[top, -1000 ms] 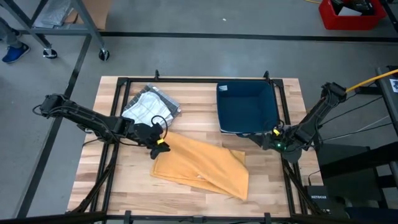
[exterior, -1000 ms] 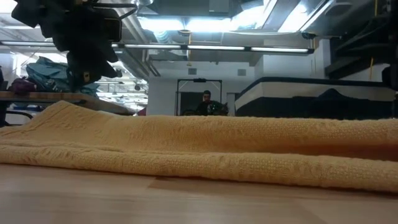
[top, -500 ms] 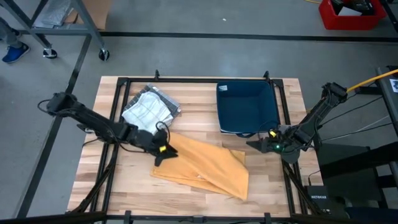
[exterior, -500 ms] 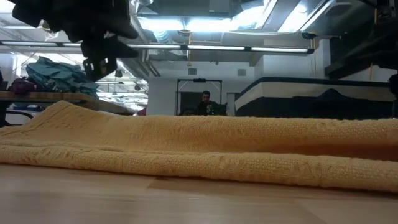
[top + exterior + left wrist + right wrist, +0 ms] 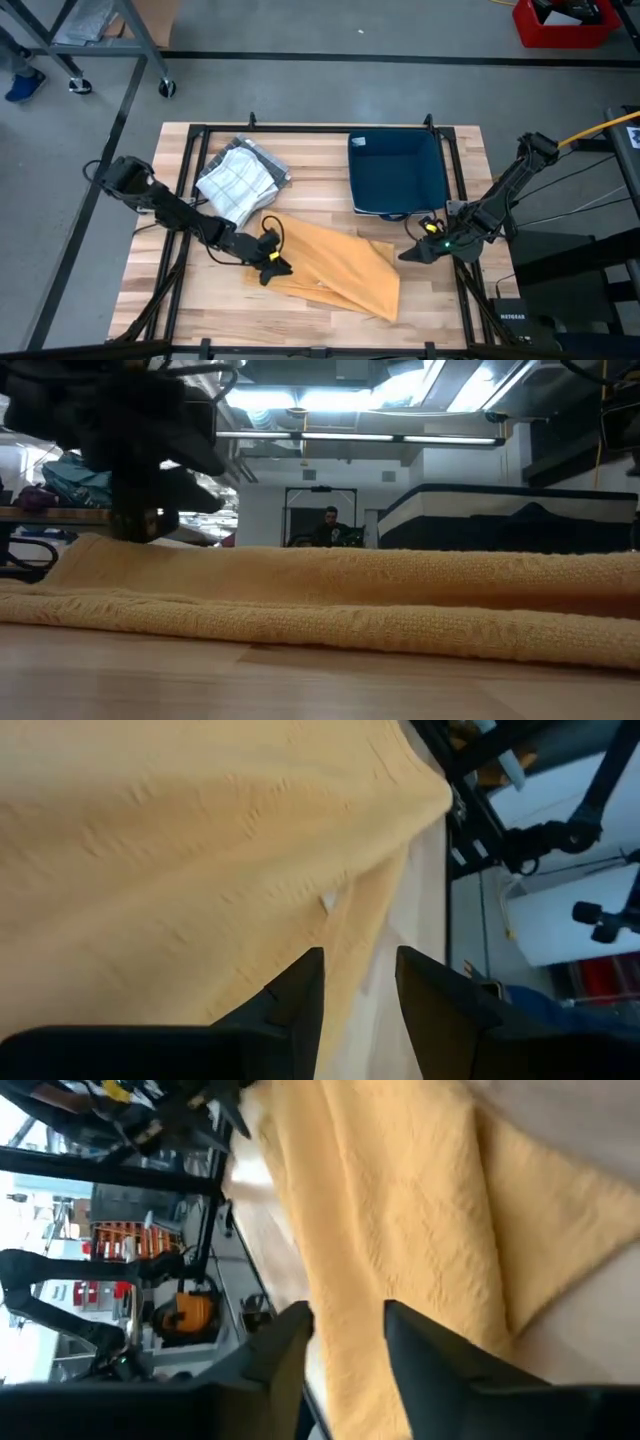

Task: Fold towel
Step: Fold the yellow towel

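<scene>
A: The mustard-yellow woven towel (image 5: pixel 330 268) lies partly folded on the wooden slatted desk (image 5: pixel 300 315). What changed?

B: The left end effector (image 5: pixel 272 266) has slid onto its near-left corner, fingers parted and empty. The right end effector (image 5: pixel 412 252) is just opening, empty, nearing the opposite edge.

A: So both are probably lining up for another fold.

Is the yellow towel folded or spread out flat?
Folded: the towel lies doubled, one layer overlapping another along its edge.

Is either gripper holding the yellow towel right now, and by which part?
Neither. The left gripper is open over the yellow towel's left edge; the right gripper is open beside its right corner.
</scene>
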Tool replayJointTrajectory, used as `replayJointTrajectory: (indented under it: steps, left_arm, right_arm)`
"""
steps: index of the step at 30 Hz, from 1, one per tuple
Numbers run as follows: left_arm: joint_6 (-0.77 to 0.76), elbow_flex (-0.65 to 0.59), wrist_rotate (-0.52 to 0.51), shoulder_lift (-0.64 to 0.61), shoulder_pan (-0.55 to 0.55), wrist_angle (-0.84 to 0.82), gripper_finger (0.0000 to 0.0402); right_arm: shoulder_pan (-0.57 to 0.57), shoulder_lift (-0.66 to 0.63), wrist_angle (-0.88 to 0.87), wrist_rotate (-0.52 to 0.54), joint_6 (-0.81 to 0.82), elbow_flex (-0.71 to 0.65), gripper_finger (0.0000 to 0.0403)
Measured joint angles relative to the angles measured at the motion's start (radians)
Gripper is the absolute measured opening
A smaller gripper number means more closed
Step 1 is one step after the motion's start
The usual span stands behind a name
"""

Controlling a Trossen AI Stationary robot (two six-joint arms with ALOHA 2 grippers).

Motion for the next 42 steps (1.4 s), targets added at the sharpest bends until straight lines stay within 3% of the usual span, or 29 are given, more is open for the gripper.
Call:
replayJointTrajectory:
  steps: [6, 17, 28, 34, 42]
  left_arm:
    - [-0.011, 0.000, 0.049, 0.000, -0.053, -0.019, 0.0117]
    - [-0.070, 0.000, 0.059, -0.001, -0.118, -0.344, 0.0117]
    - [-0.067, 0.000, 0.059, -0.002, -0.134, -0.212, 0.0117]
    - [-0.063, 0.000, 0.059, -0.002, -0.134, -0.224, 0.0117]
    - [-0.066, 0.000, 0.058, -0.002, -0.134, -0.283, 0.0117]
  right_arm:
    - [0.000, 0.031, 0.011, -0.130, 0.133, 0.000, 0.0186]
    - [0.000, 0.251, 0.133, -0.144, 0.184, 0.000, 0.0177]
    - [0.000, 0.438, 0.154, -0.149, 0.230, 0.000, 0.0173]
    - [0.000, 0.456, 0.155, -0.211, 0.256, 0.000, 0.0172]
    - [0.000, 0.456, 0.217, -0.216, 0.286, 0.000, 0.0172]
